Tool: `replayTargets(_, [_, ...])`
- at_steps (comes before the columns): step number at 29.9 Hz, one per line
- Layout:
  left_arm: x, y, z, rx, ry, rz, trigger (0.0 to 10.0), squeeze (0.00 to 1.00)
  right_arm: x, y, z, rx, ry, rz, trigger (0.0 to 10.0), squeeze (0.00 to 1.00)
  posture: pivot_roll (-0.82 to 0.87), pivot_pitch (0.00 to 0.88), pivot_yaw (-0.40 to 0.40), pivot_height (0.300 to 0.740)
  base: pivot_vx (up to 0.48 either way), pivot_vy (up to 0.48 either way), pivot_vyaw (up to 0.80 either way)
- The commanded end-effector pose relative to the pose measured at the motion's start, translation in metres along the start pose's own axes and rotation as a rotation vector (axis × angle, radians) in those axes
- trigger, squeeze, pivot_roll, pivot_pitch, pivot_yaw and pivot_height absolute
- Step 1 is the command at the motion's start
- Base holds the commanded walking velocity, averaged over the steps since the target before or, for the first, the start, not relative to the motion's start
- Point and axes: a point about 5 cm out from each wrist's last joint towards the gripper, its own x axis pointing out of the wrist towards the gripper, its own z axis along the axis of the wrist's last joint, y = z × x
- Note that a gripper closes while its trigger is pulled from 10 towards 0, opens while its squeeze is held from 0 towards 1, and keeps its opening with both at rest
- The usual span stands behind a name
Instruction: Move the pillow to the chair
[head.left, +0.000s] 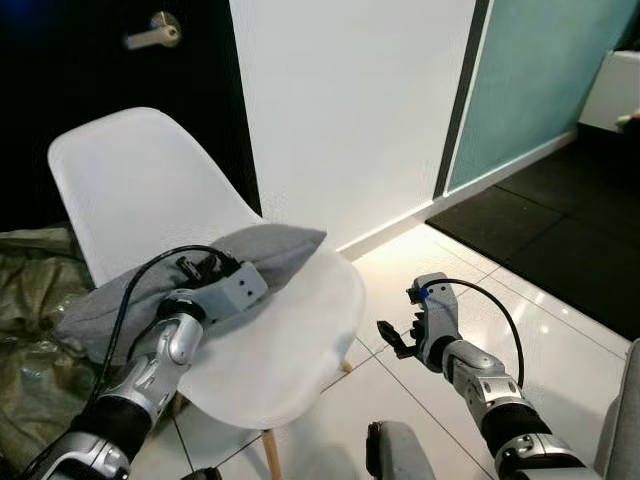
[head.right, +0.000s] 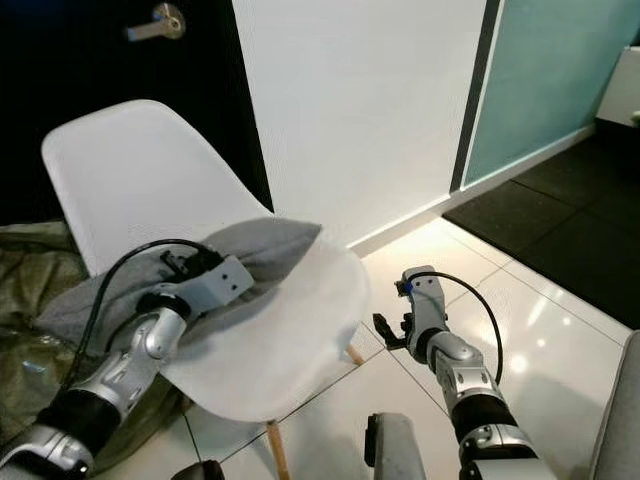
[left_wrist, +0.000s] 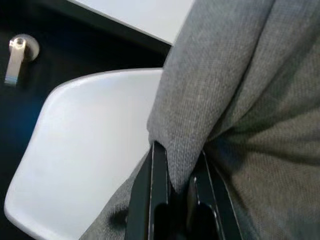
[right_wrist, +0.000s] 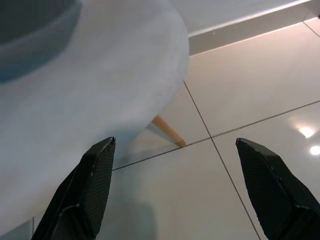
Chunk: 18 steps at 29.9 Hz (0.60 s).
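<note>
One grey pillow (left pincer clamped) is held above the white chair.

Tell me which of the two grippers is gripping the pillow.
The left gripper: its fingers are pinched on the grey pillow over the white chair. The right gripper hangs open above the floor.

Pillow: grey woven fabric, hanging from the left gripper above the seat's left side, one corner pointing right, its left end overhanging the edge. Chair: white moulded shell, wooden legs, upright on tiled floor.
</note>
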Motion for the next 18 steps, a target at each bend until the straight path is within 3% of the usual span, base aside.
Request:
replayTargets(1, [0.008, 0.008, 0.005, 0.041, -0.038, 0.049, 10.0, 0.0, 0.0, 0.0, 0.0, 0.003, 0.001, -0.002, 10.0, 0.0, -0.2, 0.032, 0.044, 0.515, 0.0, 0.0, 0.0])
replayTargets(3, [0.009, 0.001, -0.005, 0.081, 0.006, 0.022, 10.0, 0.0, -0.001, 0.0, -0.002, 0.0, 0.006, -0.005, 10.0, 0.0, -0.21, 0.034, 0.047, 0.505, 0.0, 0.0, 0.0])
replayTargets(7, [0.005, -0.007, -0.012, 0.073, 0.035, 0.002, 10.0, 0.0, -0.002, 0.0, -0.002, -0.002, 0.007, -0.007, 10.0, 0.0, -0.21, 0.038, 0.05, 0.495, 0.0, 0.0, 0.0])
replayTargets(11, [0.004, -0.011, -0.013, 0.004, 0.044, 0.012, 10.0, 0.0, -0.004, -0.004, -0.003, -0.009, 0.01, -0.023, 10.0, 0.0, -0.22, 0.045, 0.049, 0.48, 0.0, 0.0, 0.0])
replayTargets(16, [0.011, -0.01, 0.001, -0.051, -0.005, 0.028, 10.0, 0.0, -0.005, -0.007, -0.006, -0.033, 0.034, -0.038, 10.0, 0.0, -0.22, 0.044, 0.047, 0.46, 0.0, 0.0, 0.0])
replayTargets(18, [0.011, -0.013, 0.001, -0.129, 0.017, 0.018, 10.0, 0.0, -0.005, -0.007, -0.007, -0.039, 0.04, -0.04, 10.0, 0.0, -0.22, 0.047, 0.049, 0.45, 0.0, 0.0, 0.0])
